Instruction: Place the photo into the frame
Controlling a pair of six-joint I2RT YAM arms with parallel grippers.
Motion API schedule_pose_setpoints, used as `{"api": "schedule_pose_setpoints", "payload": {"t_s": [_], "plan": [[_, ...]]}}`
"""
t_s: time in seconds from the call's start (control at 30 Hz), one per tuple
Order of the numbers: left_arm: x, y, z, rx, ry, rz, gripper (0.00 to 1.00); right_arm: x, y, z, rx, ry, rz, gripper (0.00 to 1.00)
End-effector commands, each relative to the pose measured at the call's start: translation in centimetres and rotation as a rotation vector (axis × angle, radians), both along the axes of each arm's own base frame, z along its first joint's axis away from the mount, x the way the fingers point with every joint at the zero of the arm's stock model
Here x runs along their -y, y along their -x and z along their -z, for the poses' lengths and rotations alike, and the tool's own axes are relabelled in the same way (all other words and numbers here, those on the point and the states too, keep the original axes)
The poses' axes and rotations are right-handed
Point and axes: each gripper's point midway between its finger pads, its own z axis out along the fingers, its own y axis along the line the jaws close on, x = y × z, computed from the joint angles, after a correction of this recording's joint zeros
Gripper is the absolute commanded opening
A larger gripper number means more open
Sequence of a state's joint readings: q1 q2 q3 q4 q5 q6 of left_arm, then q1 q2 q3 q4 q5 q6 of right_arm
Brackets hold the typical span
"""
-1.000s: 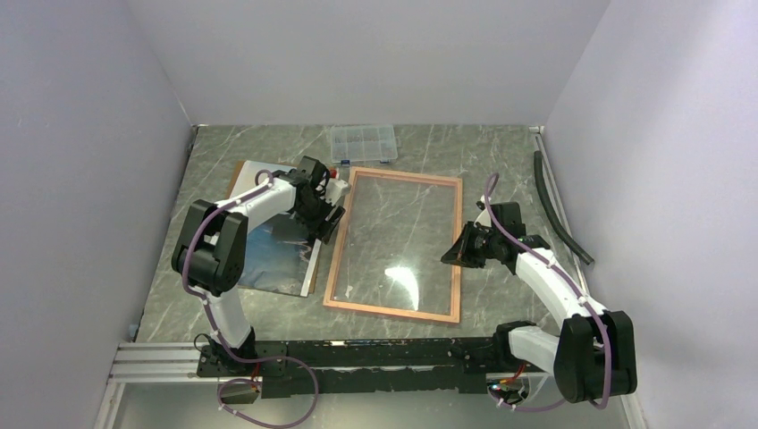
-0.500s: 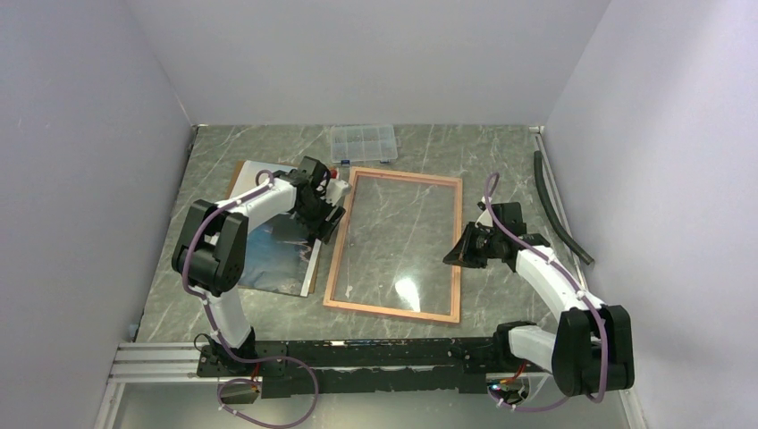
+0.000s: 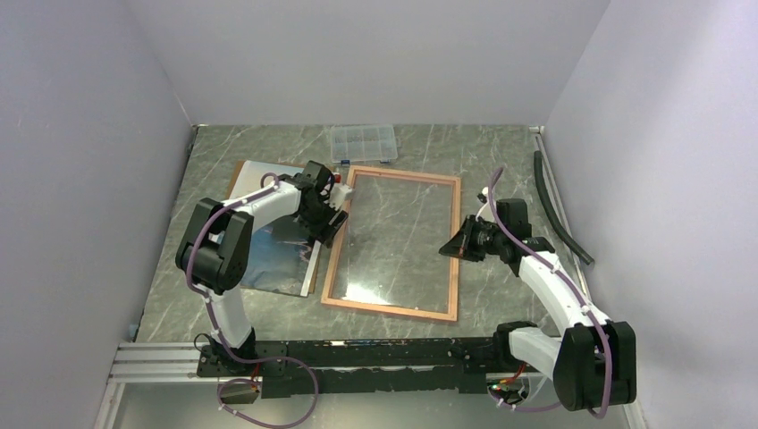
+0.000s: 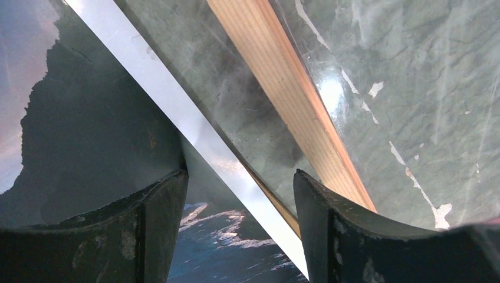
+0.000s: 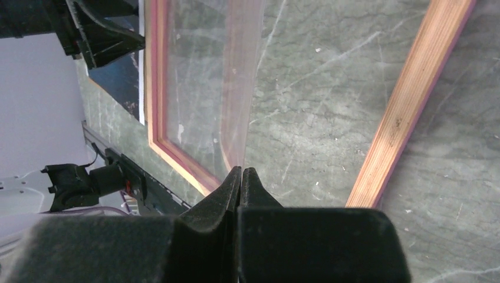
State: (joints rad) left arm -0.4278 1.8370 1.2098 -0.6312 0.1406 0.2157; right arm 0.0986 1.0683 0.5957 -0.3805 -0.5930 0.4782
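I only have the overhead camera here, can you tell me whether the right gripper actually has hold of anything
Observer: Yes. The right wrist view shows the right gripper shut on the edge of the clear pane. The frame has its wooden rail beside it, ungripped.
Operator: And the left one?
Observer: The left gripper is open and holds nothing. The photo shows its white border in the gap between the jaws, next to the frame's wooden rail.

Seen from above, the left arm (image 3: 257, 202) covers the photo's (image 3: 268, 259) side nearest the frame (image 3: 389, 310). The left wrist view cuts both off at its edges. The pane's (image 5: 236, 88) side edge vanishes between the right pincer's (image 5: 242, 174) closed tips. The contents of the box (image 3: 362, 143) beyond the frame are too small to tell.
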Motion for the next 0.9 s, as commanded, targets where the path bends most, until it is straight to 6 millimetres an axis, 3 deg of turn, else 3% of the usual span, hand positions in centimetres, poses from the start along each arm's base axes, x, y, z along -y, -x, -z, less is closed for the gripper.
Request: {"api": "schedule_pose_setpoints", "payload": {"t_s": [0.0,0.3,0.57,0.87], "plan": [[0.3,0.5,1.1,-0.019,0.002,0.010,0.72,-0.7,-2.1,-3.1,0.160,-0.037,-0.044,0.00],[0.3,1.3,1.6,-0.033,0.005,0.018,0.66,-1.1,-1.6,-2.6,0.168,-0.065,-0.066,0.00],[0.7,1.7,1.8,-0.059,0.027,0.026,0.51,-2.1,-0.6,-3.5,0.248,-0.148,-0.111,0.00],[1.0,2.4,2.1,-0.079,0.037,0.037,0.42,-2.5,-0.9,-3.4,0.202,-0.200,-0.080,0.00]]}}
